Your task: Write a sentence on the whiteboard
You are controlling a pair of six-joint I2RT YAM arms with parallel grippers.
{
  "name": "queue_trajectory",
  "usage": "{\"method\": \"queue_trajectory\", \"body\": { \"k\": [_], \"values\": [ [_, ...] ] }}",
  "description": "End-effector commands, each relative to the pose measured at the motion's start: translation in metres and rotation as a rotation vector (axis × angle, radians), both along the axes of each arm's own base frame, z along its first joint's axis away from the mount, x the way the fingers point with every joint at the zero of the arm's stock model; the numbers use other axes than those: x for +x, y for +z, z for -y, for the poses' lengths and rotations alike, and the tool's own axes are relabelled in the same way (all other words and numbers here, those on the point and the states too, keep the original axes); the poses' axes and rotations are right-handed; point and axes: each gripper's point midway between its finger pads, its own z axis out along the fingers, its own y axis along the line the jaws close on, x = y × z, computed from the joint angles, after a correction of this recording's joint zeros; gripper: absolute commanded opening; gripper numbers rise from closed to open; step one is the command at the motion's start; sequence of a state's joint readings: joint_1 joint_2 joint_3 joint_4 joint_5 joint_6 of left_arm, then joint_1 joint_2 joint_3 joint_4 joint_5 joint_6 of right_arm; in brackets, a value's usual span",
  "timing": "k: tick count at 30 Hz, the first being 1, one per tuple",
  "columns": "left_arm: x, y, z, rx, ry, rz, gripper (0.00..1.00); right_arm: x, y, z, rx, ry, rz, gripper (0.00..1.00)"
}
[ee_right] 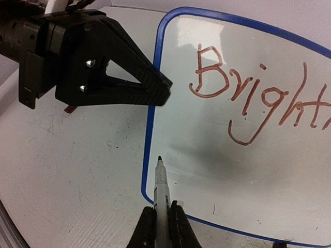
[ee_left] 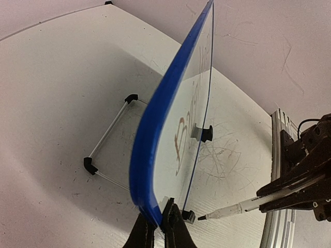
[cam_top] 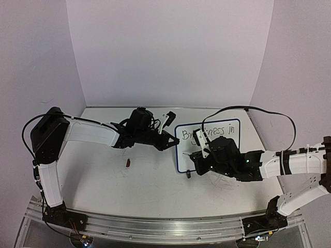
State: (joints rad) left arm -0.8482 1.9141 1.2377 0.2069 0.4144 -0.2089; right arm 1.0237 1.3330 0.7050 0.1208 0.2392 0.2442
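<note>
The whiteboard (cam_top: 182, 155) is standing on edge on the bench (cam_top: 129, 188), just right of centre in the top view. The sentence (cam_top: 214, 130) is showing "Brightness in" across its upper part, and the middle of the line is partly hidden behind the right arm. The left gripper (ee_left: 163, 219) is pinching the board's blue left edge with its jaws closed on the frame; the right gripper (ee_right: 163, 219) is clamping a marker (ee_right: 161, 186), tip pointing just inside the board's lower left corner, contact unclear.
</note>
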Motion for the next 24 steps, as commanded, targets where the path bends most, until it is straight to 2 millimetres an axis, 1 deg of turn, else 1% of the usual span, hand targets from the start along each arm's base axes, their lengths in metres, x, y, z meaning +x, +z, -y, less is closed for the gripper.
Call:
{"method": "queue_trajectory", "body": {
  "k": [1,9,24],
  "values": [
    [0.009,-0.0418,-0.0242,0.184,0.083,-0.002,0.0,0.014,0.0262,-0.0075,0.079,-0.062,0.058,0.0],
    [0.0082,-0.0403,-0.0255,0.183,0.085,0.0,0.0,0.0171,0.0277,-0.008,0.098,-0.082,0.064,0.0],
    [0.008,-0.0398,-0.0249,0.181,0.081,0.001,0.0,0.0229,0.0193,-0.009,0.089,-0.113,0.061,0.0]
  ]
}}
